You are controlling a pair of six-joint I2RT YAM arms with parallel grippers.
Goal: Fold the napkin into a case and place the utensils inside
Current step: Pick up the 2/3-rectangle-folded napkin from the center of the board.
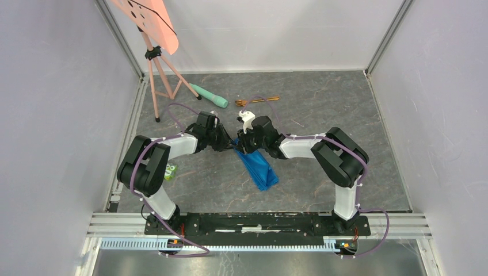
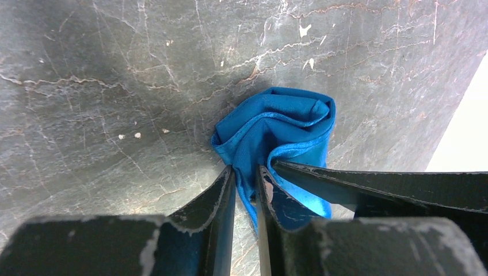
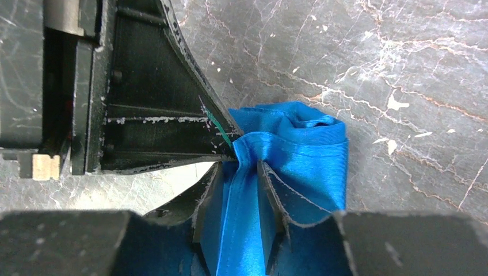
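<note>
The bright blue napkin [image 1: 259, 167] lies bunched and folded mid-table, trailing toward the near right. My left gripper [image 1: 230, 145] and right gripper [image 1: 241, 146] meet tip to tip at its far end. In the left wrist view the left gripper [image 2: 246, 172] is slightly open around a fold of the napkin [image 2: 282, 123]. In the right wrist view the right gripper [image 3: 241, 167] is part open around a band of the napkin [image 3: 305, 155], with the left gripper's black finger beside it. The copper-gold utensils [image 1: 257, 101] lie on the table behind the grippers.
A mint-green cylinder lies left of the utensils. A pink tripod stand [image 1: 158, 75] stands at the far left. A small green object [image 1: 170, 171] sits by the left arm. Grey walls enclose the table.
</note>
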